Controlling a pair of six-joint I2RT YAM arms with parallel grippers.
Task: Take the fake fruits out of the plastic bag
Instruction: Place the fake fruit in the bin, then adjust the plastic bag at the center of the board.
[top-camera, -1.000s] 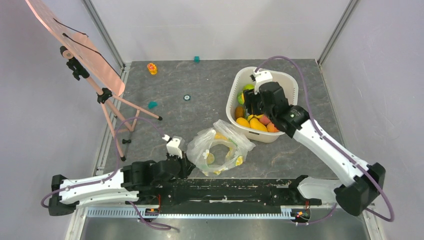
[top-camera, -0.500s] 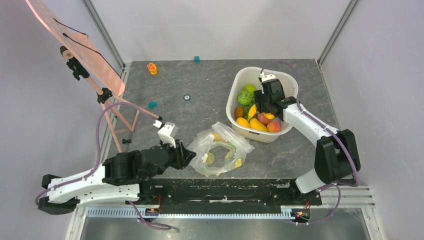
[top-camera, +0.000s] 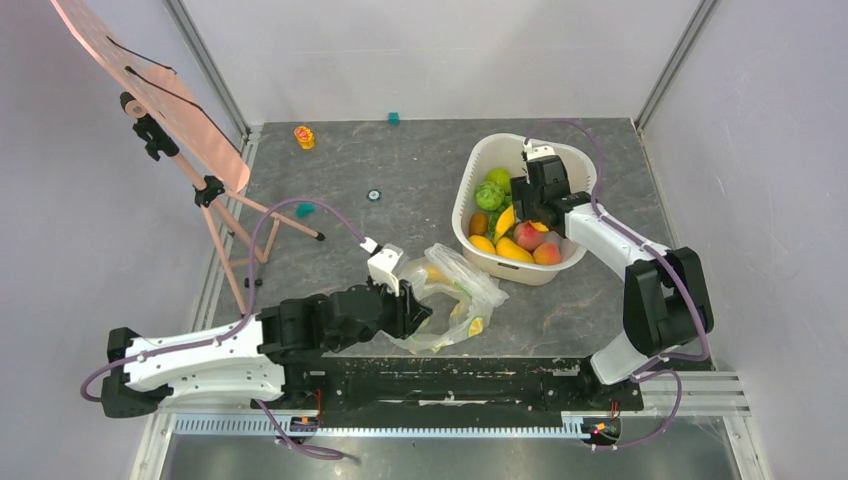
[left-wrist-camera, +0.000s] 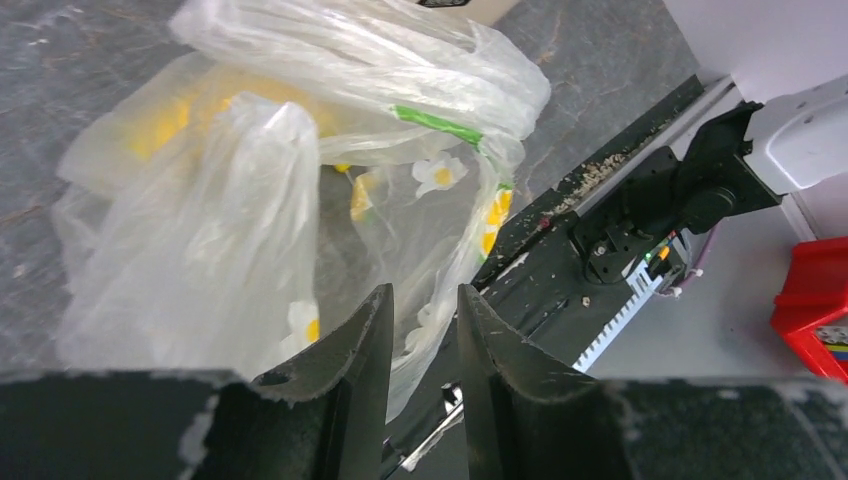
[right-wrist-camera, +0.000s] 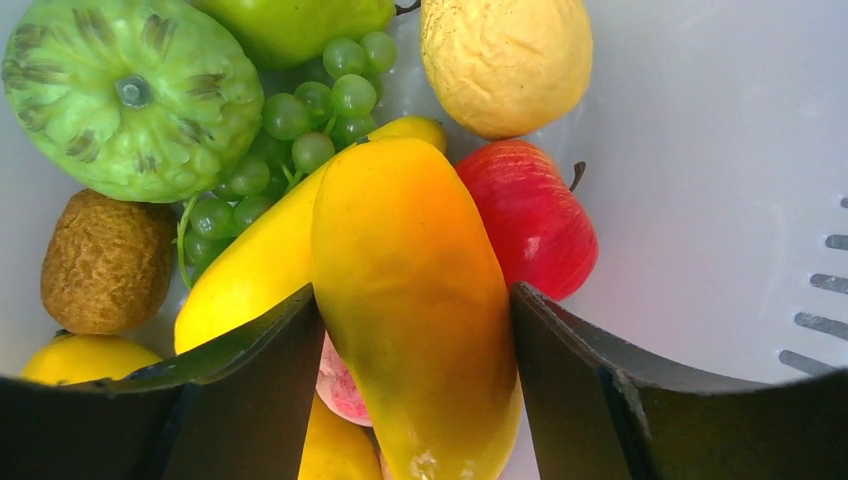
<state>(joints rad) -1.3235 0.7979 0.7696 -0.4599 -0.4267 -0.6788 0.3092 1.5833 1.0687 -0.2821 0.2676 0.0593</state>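
Note:
The see-through flower-print plastic bag (top-camera: 455, 290) lies crumpled on the table's near middle. Something yellow (left-wrist-camera: 165, 120) shows through its film. My left gripper (top-camera: 418, 308) is at the bag's near-left edge. Its jaws (left-wrist-camera: 420, 300) stand a narrow gap apart, with bag film (left-wrist-camera: 250, 200) just beyond them. My right gripper (top-camera: 520, 212) is down inside the white basin (top-camera: 470, 190). It is opening around an orange-yellow fruit (right-wrist-camera: 400, 260). Under it lie a yellow banana (right-wrist-camera: 250, 280), a bumpy green fruit (right-wrist-camera: 130, 95), green grapes (right-wrist-camera: 290, 130) and a red apple (right-wrist-camera: 530, 215).
A wooden easel (top-camera: 190, 150) stands at the far left. Small toy blocks lie at the back: an orange-yellow one (top-camera: 304, 137), a teal one (top-camera: 394, 118) and another teal one (top-camera: 305, 209). The black base rail (top-camera: 480, 380) runs along the near edge.
My left arm has swung right, bringing its gripper up to the bag's edge. My right gripper has gone lower into the basin with the orange-yellow fruit.

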